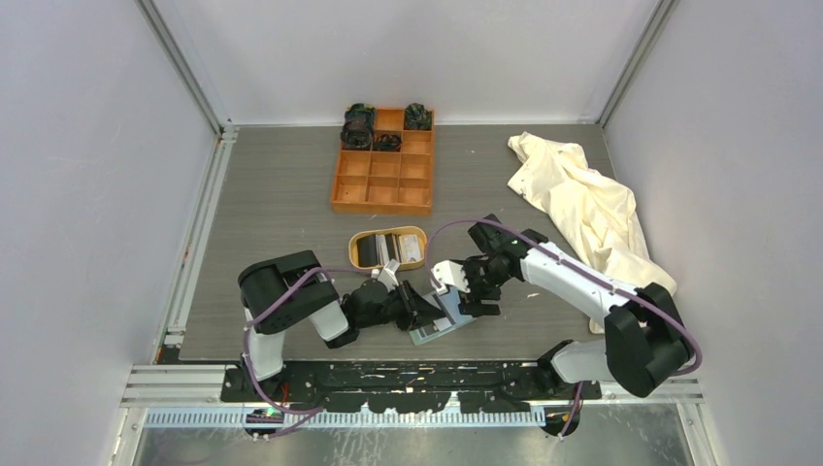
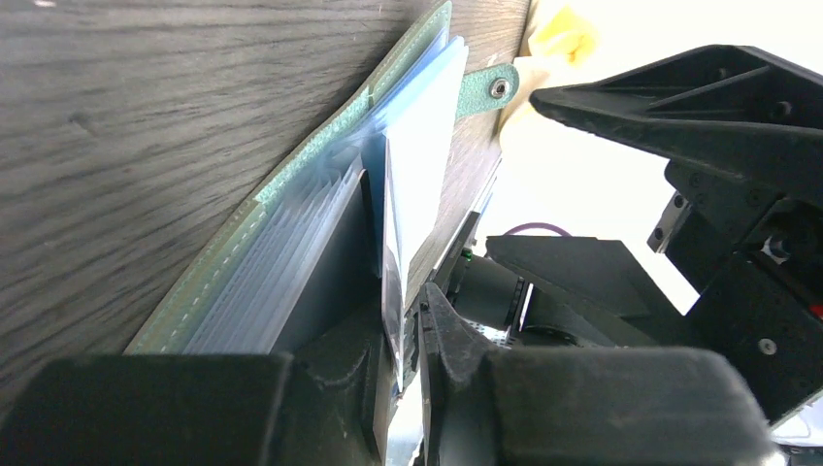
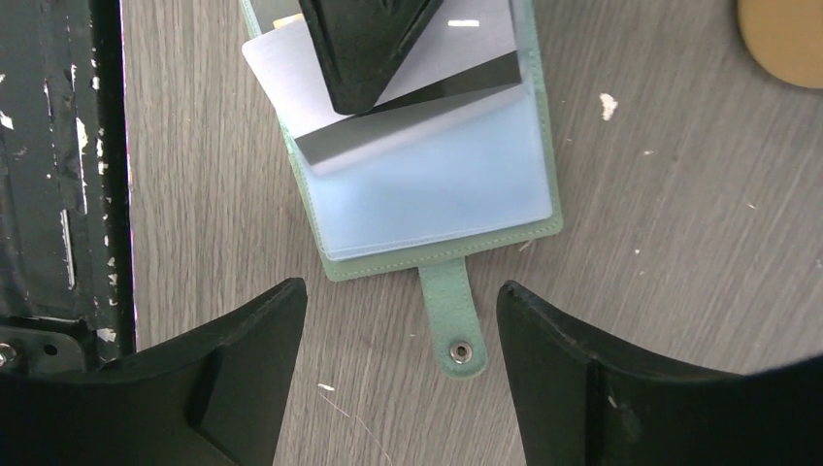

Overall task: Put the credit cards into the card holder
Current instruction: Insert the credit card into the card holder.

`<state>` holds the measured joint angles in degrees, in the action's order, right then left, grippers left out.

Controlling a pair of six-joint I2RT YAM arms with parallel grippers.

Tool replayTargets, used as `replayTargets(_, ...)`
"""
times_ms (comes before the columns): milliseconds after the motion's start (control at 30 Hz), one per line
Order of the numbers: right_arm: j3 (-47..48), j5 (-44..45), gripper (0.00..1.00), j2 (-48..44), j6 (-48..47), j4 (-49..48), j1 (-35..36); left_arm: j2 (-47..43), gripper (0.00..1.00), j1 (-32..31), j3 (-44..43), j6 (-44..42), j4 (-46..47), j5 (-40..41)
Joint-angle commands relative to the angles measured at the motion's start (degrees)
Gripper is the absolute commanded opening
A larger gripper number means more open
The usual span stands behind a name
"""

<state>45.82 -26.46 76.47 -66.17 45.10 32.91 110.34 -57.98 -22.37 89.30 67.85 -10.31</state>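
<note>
The left gripper (image 2: 408, 340) has its jaws nearly together around a silvery credit card (image 3: 286, 92) whose end sits among the clear pockets of the open card holder (image 3: 437, 209), though I cannot tell if they press it. The right gripper (image 3: 400, 301) hangs wide open and empty above the strap tab (image 3: 454, 325). The holder lies near the front edge of the grey wood-grain table (image 1: 272, 214), with an oval tray (image 1: 388, 230) of more cards (image 1: 393, 249) just behind, an orange box (image 1: 383, 184) holding dark items (image 1: 417, 116) farther back, and pale walls around; the right wrist view shows the card's dark stripe.

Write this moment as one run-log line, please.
step: card partly in card holder; left fingers: either side of card, grip unclear; right fingers: open above strap
</note>
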Motion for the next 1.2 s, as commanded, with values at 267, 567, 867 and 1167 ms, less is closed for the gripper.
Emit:
replayTargets(267,1.6,-18.1,0.41,-6.5,4.9,-1.8,5.2,1.8,0.17,0.4,0.7,-2.5,-8.1,-0.6)
replayTargets(567,-1.9,-9.2,0.04,-4.5,12.2,-15.4,20.0,2.5,0.17,0.5,0.5,-2.5,-7.3,-0.8)
replayTargets(867,-3.5,4.2,0.03,0.1,11.9,-21.4,26.2,3.0,0.18,0.5,0.0,-2.6,-7.6,-1.2)
replayTargets(1167,-4.5,9.8,0.03,1.4,9.9,-22.3,26.5,3.6,0.18,0.6,-1.1,-2.8,-7.6,-1.9)
